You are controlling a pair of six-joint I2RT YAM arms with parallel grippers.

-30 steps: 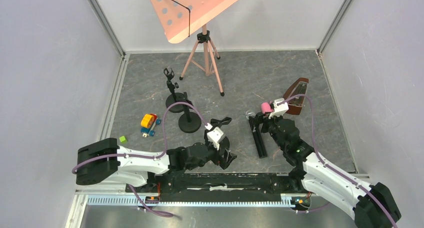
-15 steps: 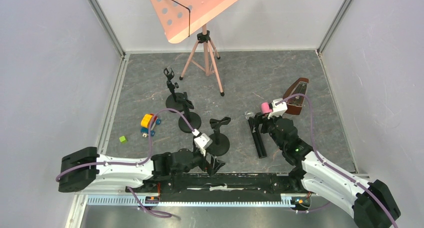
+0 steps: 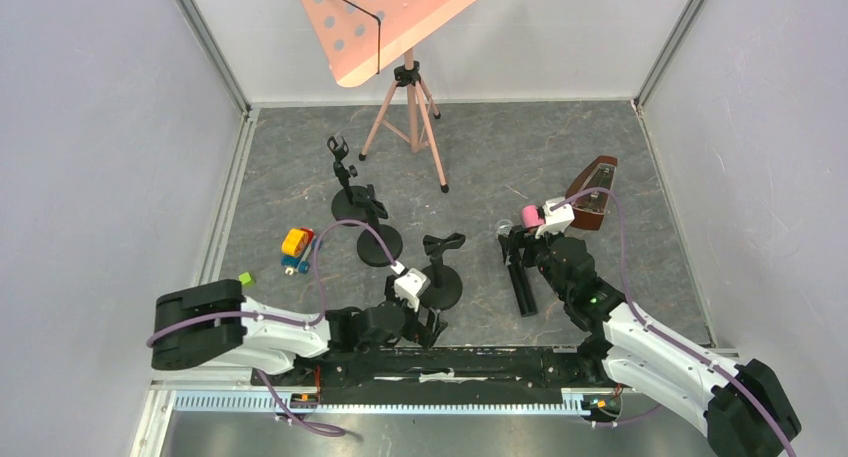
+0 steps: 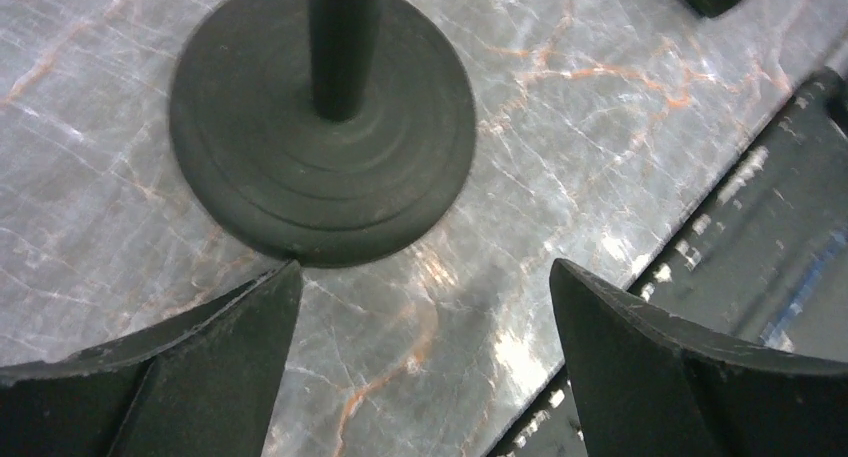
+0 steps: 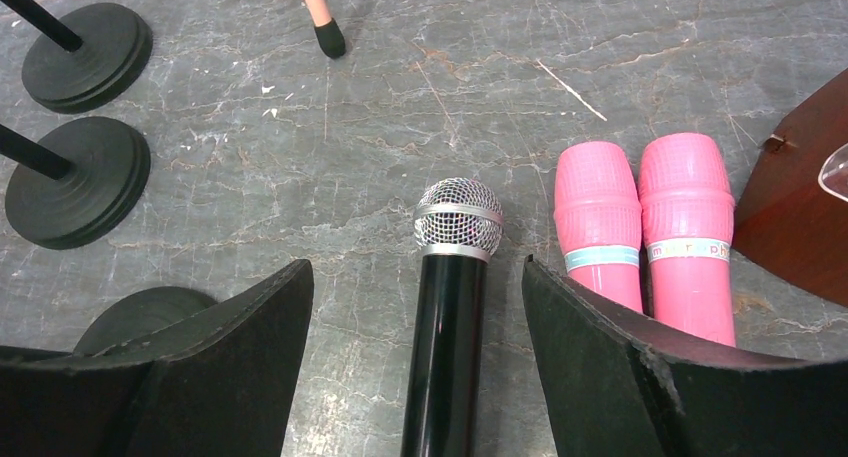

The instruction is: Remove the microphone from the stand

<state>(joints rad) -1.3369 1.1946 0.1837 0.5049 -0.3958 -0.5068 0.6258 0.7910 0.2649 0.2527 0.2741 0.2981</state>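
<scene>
Both hands are open and grip nothing. The mic (image 5: 447, 327) lies flat on the worktop (image 5: 400, 107), between the wide-set jaws of the right hand (image 5: 415, 272), touching neither. The left hand (image 4: 425, 277) hovers fully spread just beside a stand (image 4: 320, 167) base.

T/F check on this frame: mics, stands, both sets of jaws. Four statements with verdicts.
1. The black microphone lies flat on the table between the right gripper's open jaws. True.
2. The left gripper is shut on the pole of the nearest stand. False: its jaws are open, and the stand sits ahead of them, untouched.
3. Two pink microphones lie side by side next to the black one. True.
4. A microphone sits in the nearest stand's clip. False: the clip is empty.
</scene>
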